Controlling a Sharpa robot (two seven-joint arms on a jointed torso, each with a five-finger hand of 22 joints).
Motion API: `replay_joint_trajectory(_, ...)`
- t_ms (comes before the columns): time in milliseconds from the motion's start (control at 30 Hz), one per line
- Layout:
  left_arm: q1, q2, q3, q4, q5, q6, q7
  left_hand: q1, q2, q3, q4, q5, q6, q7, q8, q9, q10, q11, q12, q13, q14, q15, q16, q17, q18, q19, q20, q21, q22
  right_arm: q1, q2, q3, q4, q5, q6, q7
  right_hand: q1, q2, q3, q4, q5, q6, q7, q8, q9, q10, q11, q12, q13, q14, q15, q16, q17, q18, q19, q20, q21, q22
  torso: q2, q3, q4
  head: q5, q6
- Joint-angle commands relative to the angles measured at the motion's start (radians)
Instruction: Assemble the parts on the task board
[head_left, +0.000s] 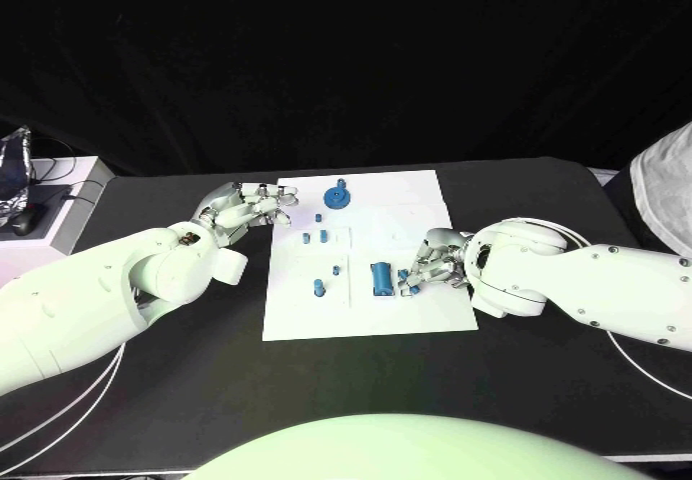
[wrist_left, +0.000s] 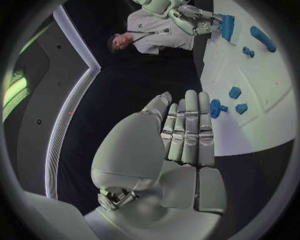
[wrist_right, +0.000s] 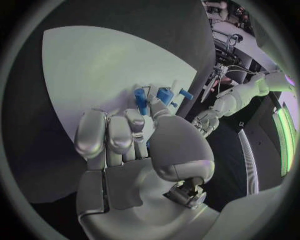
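Task board (head_left: 418, 205) lies mid-bench, blue parts (head_left: 381, 279) on it. Right hand (head_left: 433, 262) rests beside the large blue cylinder, fingers curled, grasp unclear. Left hand (head_left: 248, 208) at board's edge, fingers together, empty.

Black table (head_left: 433, 400), a silvery, perhaps foil-wrapped object (head_left: 15, 165) (beside cables) past its left edge.

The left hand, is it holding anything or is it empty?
Empty. The left hand has its fingers straight and side by side with nothing between them, held at the left edge of the white board.
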Motion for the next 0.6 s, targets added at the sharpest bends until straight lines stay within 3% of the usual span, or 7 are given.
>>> replay_joint_trajectory(33,-0.001,0.001,0.001,0.002,0.007,0.004,0.006,-0.008,-0.003,0.004,0.004,-0.001,-0.008,0.001,0.003,0.001,-0.008,-0.001,0.002,-0.001,-0.001,0.004,0.001,-0.001,-0.003,0.006,-0.001,-0.005,0.0,-0.006,0.003,-0.003,0.002,0.006,-0.004,0.018,-0.005,-0.006,-0.016,0.017,-0.006,0.006,0.001,0.002,-0.011,-0.007,0.002,-0.005,-0.003,0.0,0.003,-0.004,0.0,0.01,0.044,0.01,-0.005,0.14,0.0,0.0002,-0.0006,0.001,-0.001)
replay_joint_trajectory(300,-0.001,0.003,0.001,0.001,0.007,0.002,0.006,-0.008,-0.004,0.004,0.004,-0.001,-0.009,0.001,0.003,0.001,-0.011,0.0,0.001,-0.001,-0.001,0.004,0.001,-0.002,-0.003,0.006,-0.001,-0.006,0.0,-0.008,0.001,-0.003,0.003,0.012,-0.023,0.022,-0.009,-0.007,-0.042,0.059,-0.015,0.008,0.001,0.003,-0.016,-0.008,0.005,-0.001,-0.009,0.0,0.003,-0.006,0.0,0.01,0.046,0.011,-0.007,0.141,0.0,0.0006,-0.0006,-0.002,0.002)
replay_joint_trajectory(400,-0.001,0.003,0.001,0.002,0.007,0.002,0.006,-0.008,-0.004,0.004,0.004,-0.001,-0.01,0.001,0.003,0.001,-0.012,0.001,0.001,-0.001,-0.001,0.004,0.001,-0.002,-0.003,0.006,-0.001,-0.006,0.0,-0.008,0.001,-0.003,0.005,0.014,-0.031,0.023,-0.013,0.0,-0.056,0.066,0.01,0.012,-0.001,0.005,-0.013,-0.006,0.003,0.003,-0.009,0.001,0.003,-0.003,0.004,0.009,0.046,0.01,-0.004,0.141,0.0,0.0006,-0.0003,-0.002,0.003)
replay_joint_trajectory(433,-0.001,0.003,0.001,0.002,0.007,0.001,0.006,-0.008,-0.004,0.004,0.004,-0.001,-0.01,0.001,0.003,0.001,-0.012,0.001,0.001,-0.001,-0.001,0.004,0.001,-0.002,-0.003,0.006,-0.001,-0.006,0.0,-0.009,0.0,-0.003,0.005,0.015,-0.033,0.024,-0.012,0.0,-0.056,0.066,0.01,0.012,-0.001,0.005,-0.013,-0.006,0.003,0.003,-0.009,0.001,0.003,-0.003,0.004,0.009,0.046,0.01,-0.004,0.141,0.0,0.0004,0.0001,-0.003,0.003)
replay_joint_trajectory(467,-0.001,0.003,0.001,0.001,0.007,0.001,0.006,-0.008,-0.004,0.004,0.004,-0.001,-0.01,0.001,0.003,0.001,-0.012,0.001,0.001,-0.001,-0.001,0.004,0.001,-0.002,-0.003,0.006,-0.001,-0.006,0.0,-0.009,0.0,-0.003,0.005,0.015,-0.037,0.025,-0.005,0.014,-0.075,0.065,0.012,0.012,-0.001,0.004,-0.009,-0.007,0.003,0.004,-0.01,0.001,0.002,-0.001,0.007,0.009,0.047,0.009,-0.001,0.142,0.0,0.0004,0.0001,-0.003,0.003)
replay_joint_trajectory(600,-0.001,0.003,0.001,0.001,0.007,0.001,0.006,-0.008,-0.004,0.004,0.004,-0.001,-0.01,0.001,0.003,0.001,-0.012,0.001,0.001,-0.001,-0.001,0.004,0.001,-0.002,-0.003,0.006,-0.001,-0.006,0.0,-0.009,0.0,-0.003,0.007,0.018,-0.048,0.028,-0.01,0.019,-0.091,0.071,0.014,0.013,-0.001,0.004,-0.007,-0.006,0.002,0.004,-0.01,0.001,0.002,-0.001,0.008,0.008,0.047,0.009,0.0,0.142,0.0,0.0003,0.0,-0.003,0.004)
